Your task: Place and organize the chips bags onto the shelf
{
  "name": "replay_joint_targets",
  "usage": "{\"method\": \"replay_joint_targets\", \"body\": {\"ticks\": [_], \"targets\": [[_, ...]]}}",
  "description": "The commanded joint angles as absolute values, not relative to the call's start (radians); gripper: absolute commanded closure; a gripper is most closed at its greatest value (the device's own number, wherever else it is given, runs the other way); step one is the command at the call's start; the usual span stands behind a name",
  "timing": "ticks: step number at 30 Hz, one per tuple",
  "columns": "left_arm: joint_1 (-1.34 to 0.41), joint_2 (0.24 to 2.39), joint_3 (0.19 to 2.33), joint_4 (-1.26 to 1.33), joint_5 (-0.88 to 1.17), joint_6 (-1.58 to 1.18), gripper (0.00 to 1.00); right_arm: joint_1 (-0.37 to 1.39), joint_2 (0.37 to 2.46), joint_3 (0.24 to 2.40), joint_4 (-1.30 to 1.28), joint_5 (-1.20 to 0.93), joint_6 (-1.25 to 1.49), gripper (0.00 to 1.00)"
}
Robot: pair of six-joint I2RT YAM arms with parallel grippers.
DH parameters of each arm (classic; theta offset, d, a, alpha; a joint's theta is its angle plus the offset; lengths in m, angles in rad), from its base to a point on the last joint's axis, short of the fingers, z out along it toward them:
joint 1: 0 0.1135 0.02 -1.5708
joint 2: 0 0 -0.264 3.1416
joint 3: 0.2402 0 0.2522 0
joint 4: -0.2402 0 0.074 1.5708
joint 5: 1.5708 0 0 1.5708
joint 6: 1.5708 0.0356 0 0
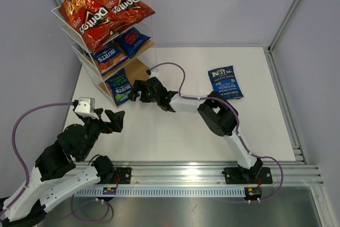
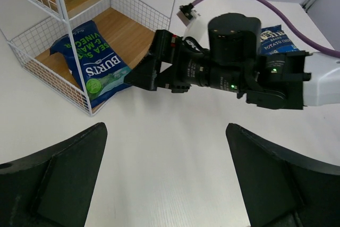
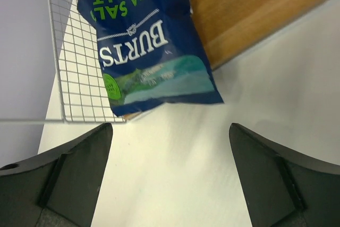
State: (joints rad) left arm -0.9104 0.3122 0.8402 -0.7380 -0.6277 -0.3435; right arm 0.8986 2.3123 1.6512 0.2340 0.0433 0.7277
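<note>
The white wire shelf (image 1: 139, 70) stands at the back left. Two red Doritos bags (image 1: 85, 17) (image 1: 123, 2) lie on its top tier. Two dark blue bags (image 1: 109, 57) (image 1: 132, 39) lie on the middle tier. A blue Burts bag (image 1: 120, 86) lies on the bottom board with its end hanging over the front edge; it also shows in both wrist views (image 2: 90, 62) (image 3: 149, 51). The blue Kettle bag (image 1: 225, 82) lies flat on the table at the right. My right gripper (image 1: 137, 92) is open and empty just in front of the bottom Burts bag. My left gripper (image 1: 115, 120) is open and empty nearby.
The right arm (image 2: 234, 67) stretches across the table in front of my left gripper (image 2: 166, 184). The shelf's wire side (image 3: 74, 78) and wooden board (image 3: 249, 9) are just beyond my right gripper (image 3: 170, 179). A purple cable (image 1: 175, 70) loops over the table.
</note>
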Motion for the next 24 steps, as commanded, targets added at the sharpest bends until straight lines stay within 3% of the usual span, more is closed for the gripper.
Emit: {"method": "replay_joint_targets", "body": {"ticks": [1, 8, 11, 17, 24], "targets": [[-0.907, 0.333, 0.835, -0.696, -0.614, -0.331, 0.01, 0.879, 2.152, 1.502, 0.392, 0.118, 0.749, 0.01], [-0.905, 0.396, 0.847, -0.673, -0.508, -0.37, 0.01, 0.796, 1.85, 1.177, 0.384, 0.195, 0.69, 0.0], [-0.905, 0.454, 0.844, -0.664, -0.462, -0.454, 0.01, 0.736, 1.692, 1.083, 0.243, 0.233, 0.647, 0.0], [-0.904, 0.581, 0.738, -0.398, -0.241, -0.578, 0.01, 0.612, 1.422, 0.965, -0.086, 0.317, 0.548, 0.01], [-0.907, 0.921, 0.807, -0.19, -0.176, -0.617, 0.01, 0.523, 1.091, 0.925, -0.45, 0.449, 0.508, 0.01]]}}
